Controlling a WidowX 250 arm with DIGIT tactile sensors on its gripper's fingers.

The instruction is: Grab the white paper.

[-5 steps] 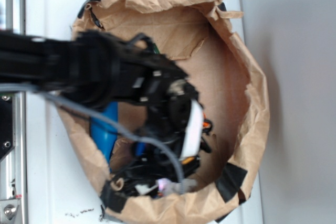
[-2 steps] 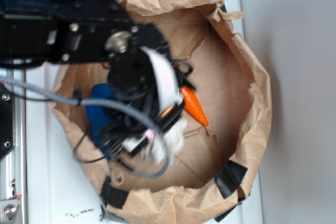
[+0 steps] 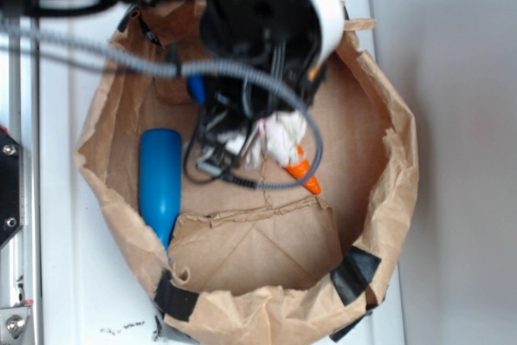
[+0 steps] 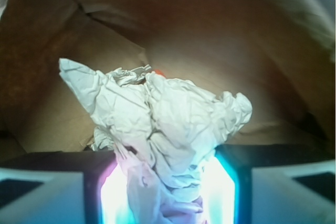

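The white paper, a crumpled off-white wad, sits pinched between the two dark fingers of my gripper in the wrist view. From the exterior view the white paper hangs under the black arm, held by the gripper above the floor of the brown paper bag. The wad partly covers the top of the orange carrot, which lies on the bag floor just below it.
A blue cylinder lies along the bag's left wall. Black tape patches hold the bag's near rim. The bag stands on a white surface, with a metal rail at the left.
The arm has swung from the bag's near side toward its far side, carrying the white paper with it. The blue cylinder and the near bag floor have come into view.
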